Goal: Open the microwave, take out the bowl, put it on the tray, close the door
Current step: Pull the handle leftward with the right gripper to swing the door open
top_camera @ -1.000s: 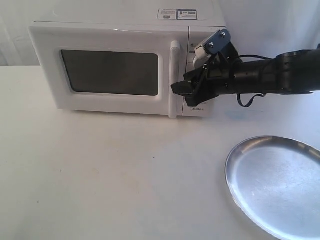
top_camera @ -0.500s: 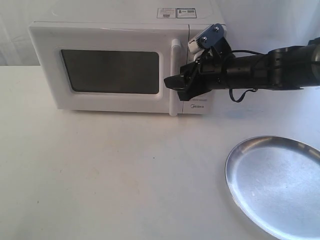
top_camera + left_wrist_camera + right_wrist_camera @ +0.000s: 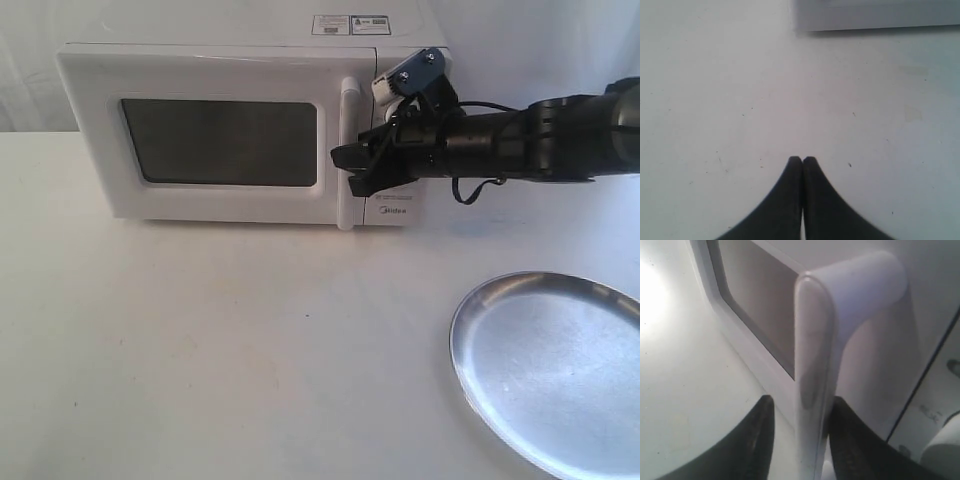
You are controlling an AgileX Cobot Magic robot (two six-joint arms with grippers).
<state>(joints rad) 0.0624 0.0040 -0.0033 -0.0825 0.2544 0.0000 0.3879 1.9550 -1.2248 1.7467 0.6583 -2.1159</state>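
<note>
The white microwave (image 3: 230,62) stands at the back of the table, its door (image 3: 220,200) shut and dark window facing me. My right gripper (image 3: 349,172) is open and straddles the vertical white handle (image 3: 347,110). In the right wrist view the handle (image 3: 812,355) runs between the two black fingers (image 3: 760,430): one is close against it, the other stands a little apart. The silver tray (image 3: 560,370) lies at the front right. The bowl is hidden. My left gripper (image 3: 802,159) is shut on nothing above bare table, near a corner of the microwave (image 3: 875,15); the exterior view does not show it.
The right arm (image 3: 540,135) reaches in from the right, level with the microwave's control panel (image 3: 400,205). White tabletop (image 3: 250,340) stretches in front of the microwave and left of the tray. A white dial (image 3: 945,450) shows beside the handle.
The right gripper has moved left and slightly up, from in front of the control panel to around the door handle. The door has stayed shut and the tray has not moved.
</note>
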